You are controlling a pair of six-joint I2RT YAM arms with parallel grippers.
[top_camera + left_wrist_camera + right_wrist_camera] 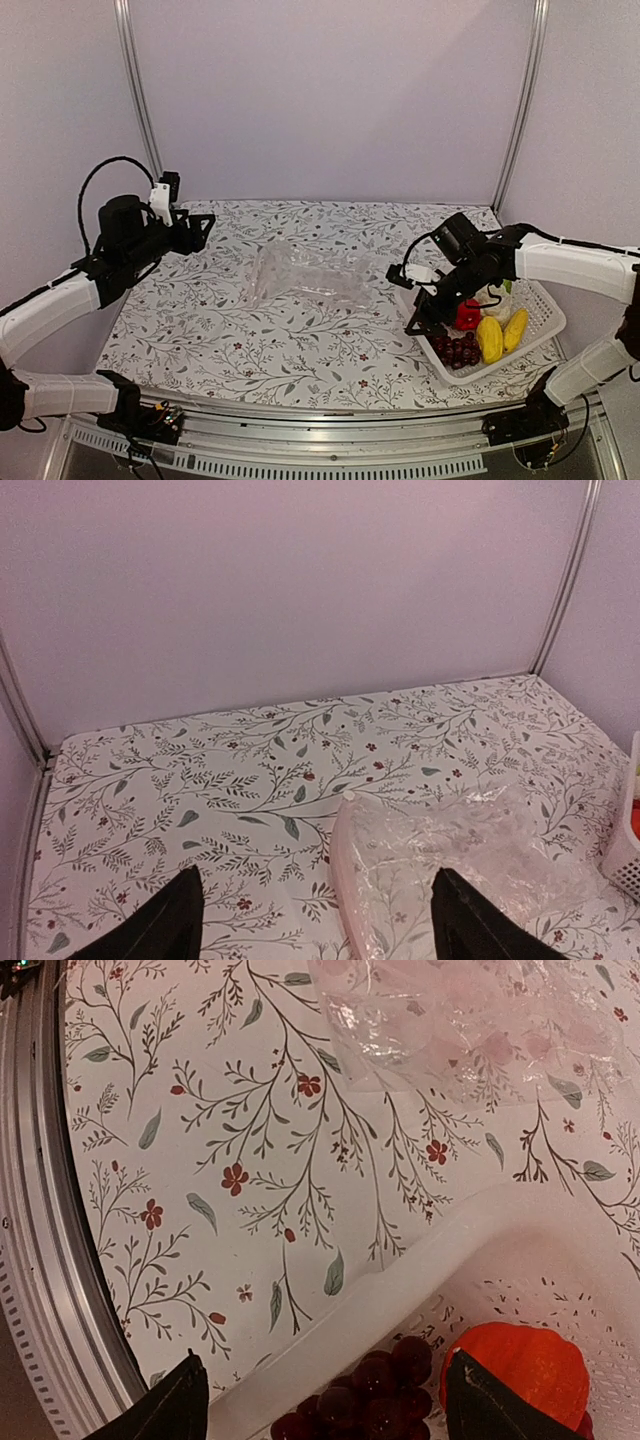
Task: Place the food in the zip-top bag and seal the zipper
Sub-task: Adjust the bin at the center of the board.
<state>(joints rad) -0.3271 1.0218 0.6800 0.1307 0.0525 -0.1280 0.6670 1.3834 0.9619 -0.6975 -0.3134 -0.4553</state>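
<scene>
The clear zip-top bag (305, 275) lies flat and crinkled mid-table. Its pale pink zipper (345, 880) runs along its left edge in the left wrist view. The food lies in the white mesh basket (545, 318) at right: dark red grapes (457, 350), a red piece (467, 315), yellow pieces (490, 340) and white cauliflower (495, 298). The right wrist view shows the grapes (370, 1395) and the red piece (520, 1360). My right gripper (322, 1360) is open and empty above the basket's left rim (400, 1290). My left gripper (317, 875) is open and empty, raised to the left of the bag.
The table has a floral cloth (200, 320). Plain walls with metal corner posts (135, 100) close off the back and sides. A metal rail (330, 425) runs along the near edge. The basket's corner (628, 850) shows at the right of the left wrist view.
</scene>
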